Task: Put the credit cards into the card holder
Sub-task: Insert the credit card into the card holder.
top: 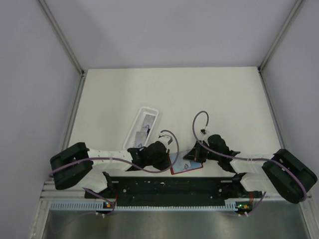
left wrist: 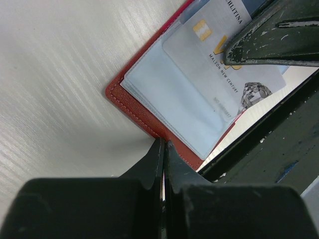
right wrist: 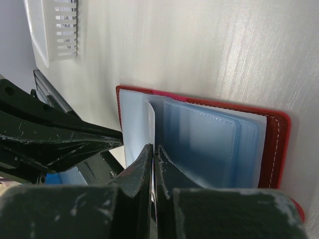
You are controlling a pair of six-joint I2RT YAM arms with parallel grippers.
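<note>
Lying open on the matte white tabletop (top: pixel 209 94), between both arms near the front edge, the red leather-like card holder (left wrist: pixel 130 107) shows stitched edging and glossy, translucent pale-blue pockets. One flat grey credit card (left wrist: pixel 199 59), with a gold chip and a faceted dark mark, sits in a pocket. Left pincer (left wrist: pixel 163 147): fingers pressed together, tips at the holder's red rim. Right pincer (right wrist: pixel 152 151): clamped on a thin, curling pale leaf (right wrist: pixel 151 117); card or sleeve, I cannot tell.
</note>
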